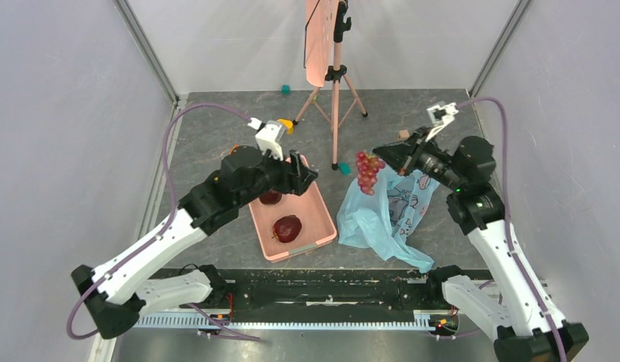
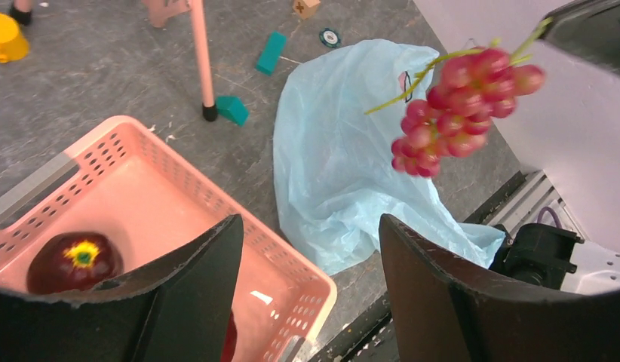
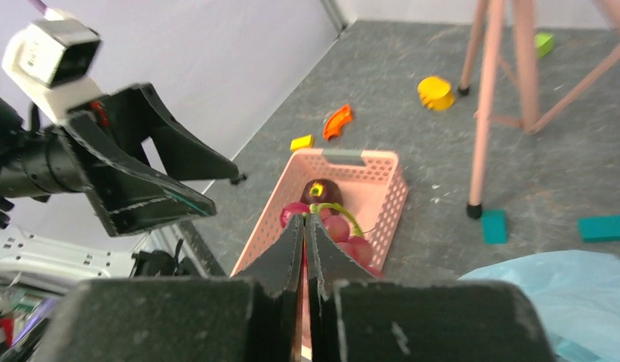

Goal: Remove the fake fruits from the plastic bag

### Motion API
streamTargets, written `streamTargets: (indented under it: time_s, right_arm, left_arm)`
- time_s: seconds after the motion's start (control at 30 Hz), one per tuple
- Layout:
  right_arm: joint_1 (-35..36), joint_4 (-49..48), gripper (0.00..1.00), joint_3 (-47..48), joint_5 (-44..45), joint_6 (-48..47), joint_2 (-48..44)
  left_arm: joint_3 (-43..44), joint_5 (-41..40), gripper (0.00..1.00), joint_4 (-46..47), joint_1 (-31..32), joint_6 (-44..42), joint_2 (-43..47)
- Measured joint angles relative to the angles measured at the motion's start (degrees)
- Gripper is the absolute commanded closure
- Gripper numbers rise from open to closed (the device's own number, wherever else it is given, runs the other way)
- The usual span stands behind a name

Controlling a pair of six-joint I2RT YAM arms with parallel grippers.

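The pink basket (image 1: 301, 251) sits on the grey table and holds two dark-red fruits. One apple (image 1: 287, 228) lies toward its near end. A second apple (image 1: 271, 197) lies farther back, partly hidden under the left gripper (image 1: 304, 176). That gripper hangs over the basket's far end with its fingers spread wide and nothing between them.

Just right of the basket, the light-blue bag (image 1: 367, 222) lies crumpled and flat. The views do not show whether anything is left inside it. The single bunch of grapes (image 1: 366, 172) hangs in the air above the bag's far end, clear of the plastic. The right gripper (image 3: 305, 222) is pinched tight on its green stem.

That makes three fruits in all, two in the basket and one held, with one bag and one basket. Loose on the table beyond them are two teal blocks (image 2: 271, 51) (image 2: 233, 109) and a yellow toy piece (image 3: 436, 92), near the legs of a pink stand (image 1: 336, 83).
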State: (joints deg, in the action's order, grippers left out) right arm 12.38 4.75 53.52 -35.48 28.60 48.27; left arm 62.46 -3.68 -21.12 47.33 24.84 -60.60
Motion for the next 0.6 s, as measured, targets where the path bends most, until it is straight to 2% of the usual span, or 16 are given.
streamTargets:
  time_s: [0.27, 0.6]
  right_arm:
    - [17.0, 0.4, 1.00, 0.0, 8.0, -3.2, 8.5]
    - [26.7, -4.2, 1.00, 0.0, 13.6, -3.3, 16.9]
  left_arm:
    - [-4.4, -5.5, 0.26, -6.3, 0.0, 0.1, 9.2]
    - [-6.2, -12.6, 0.24, -13.2, 0.0, 0.1, 17.8]
